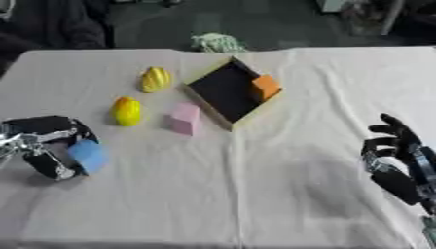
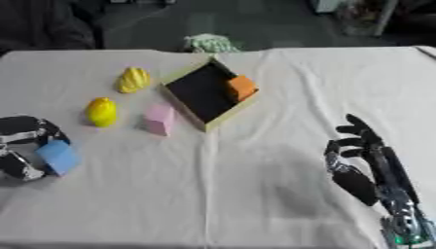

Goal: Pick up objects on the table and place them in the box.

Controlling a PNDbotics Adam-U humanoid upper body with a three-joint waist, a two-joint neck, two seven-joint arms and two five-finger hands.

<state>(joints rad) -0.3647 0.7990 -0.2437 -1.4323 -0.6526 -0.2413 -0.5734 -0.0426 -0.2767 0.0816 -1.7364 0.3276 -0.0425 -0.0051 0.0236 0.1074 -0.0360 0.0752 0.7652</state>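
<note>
my left hand (image 1: 47,146) curled round the blue block (image 1: 88,155)
at 9 o'clock on the bench (image 1: 255,194); my right hand (image 2: 366,160) rests open at 4 o'clock.

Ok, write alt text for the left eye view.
The robot's left hand grips a blue block at the table's left edge. Ahead, an open box holds an orange block; a pink block and two yellow objects lie beside it.

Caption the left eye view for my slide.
Left hand holds a blue block; orange block sits in the box.
</note>
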